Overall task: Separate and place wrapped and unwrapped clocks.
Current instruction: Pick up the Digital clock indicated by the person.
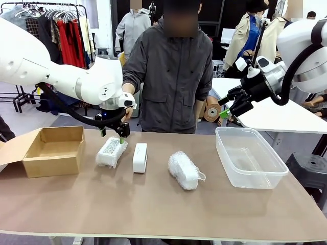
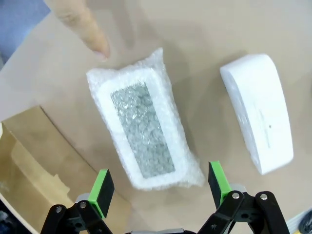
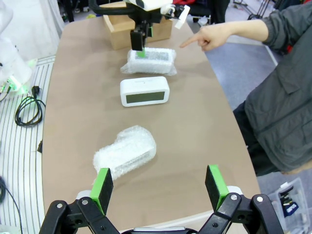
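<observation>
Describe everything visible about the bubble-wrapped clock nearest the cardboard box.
The wrapped clock is a white rounded-rectangular block with a grey display, covered in clear bubble wrap that bunches at its ends. It lies flat, face up, on the brown table, between the cardboard box and the bare white clock, apart from both. The robot's open left hand hangs just above its end, pads straddling it; contact is unclear. A person's finger points at it.
</observation>
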You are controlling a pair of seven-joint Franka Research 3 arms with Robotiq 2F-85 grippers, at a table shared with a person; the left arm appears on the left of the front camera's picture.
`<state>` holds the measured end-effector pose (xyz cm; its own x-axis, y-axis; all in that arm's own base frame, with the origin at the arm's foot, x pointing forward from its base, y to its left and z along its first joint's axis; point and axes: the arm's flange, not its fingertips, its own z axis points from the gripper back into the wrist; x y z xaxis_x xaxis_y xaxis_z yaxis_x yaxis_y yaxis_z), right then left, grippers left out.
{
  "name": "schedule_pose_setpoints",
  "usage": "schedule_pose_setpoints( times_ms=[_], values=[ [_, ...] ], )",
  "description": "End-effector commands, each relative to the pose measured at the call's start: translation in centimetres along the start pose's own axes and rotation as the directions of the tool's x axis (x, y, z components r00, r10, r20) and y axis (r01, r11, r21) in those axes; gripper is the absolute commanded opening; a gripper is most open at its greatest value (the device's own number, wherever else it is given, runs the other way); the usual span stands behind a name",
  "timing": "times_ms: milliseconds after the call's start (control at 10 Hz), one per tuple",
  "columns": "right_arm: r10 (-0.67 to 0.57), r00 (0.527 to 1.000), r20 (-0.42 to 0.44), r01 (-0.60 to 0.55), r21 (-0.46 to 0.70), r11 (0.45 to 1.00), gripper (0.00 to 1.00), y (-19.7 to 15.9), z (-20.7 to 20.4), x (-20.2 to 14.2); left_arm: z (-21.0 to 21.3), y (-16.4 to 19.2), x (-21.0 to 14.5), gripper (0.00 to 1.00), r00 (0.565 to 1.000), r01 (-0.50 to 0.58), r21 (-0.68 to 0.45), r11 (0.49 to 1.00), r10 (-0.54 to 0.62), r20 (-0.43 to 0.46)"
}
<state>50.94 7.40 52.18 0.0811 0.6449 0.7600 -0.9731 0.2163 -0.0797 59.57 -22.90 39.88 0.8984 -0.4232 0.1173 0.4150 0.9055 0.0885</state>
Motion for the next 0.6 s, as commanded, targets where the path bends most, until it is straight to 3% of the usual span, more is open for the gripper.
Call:
schedule_pose_setpoints(
  times_ms=[0,200,300,500],
  values=[
    [0.002,1.000,0.011,-0.002,0.003,1.000,1.00,0.0,0.1,0.1,-0.6,0.4,0.8,1.00,0.996,-0.084,0.025,0.996,0.083,0.026],
    [0.002,1.000,0.011,-0.002,0.003,1.000,1.00,0.0,0.1,0.1,-1.4,1.1,0.9,1.00,0.992,-0.123,0.018,0.992,0.123,0.012],
    [0.002,1.000,0.011,-0.002,0.003,1.000,1.00,0.0,0.1,0.1,-1.4,1.4,0.4,1.00,0.998,-0.059,-0.013,0.998,0.059,-0.012],
    [0.002,1.000,0.011,-0.002,0.003,1.000,1.00,0.0,0.1,0.1,-1.4,0.9,0.6,1.00,0.996,-0.091,-0.001,0.996,0.091,0.008]
  ],
)
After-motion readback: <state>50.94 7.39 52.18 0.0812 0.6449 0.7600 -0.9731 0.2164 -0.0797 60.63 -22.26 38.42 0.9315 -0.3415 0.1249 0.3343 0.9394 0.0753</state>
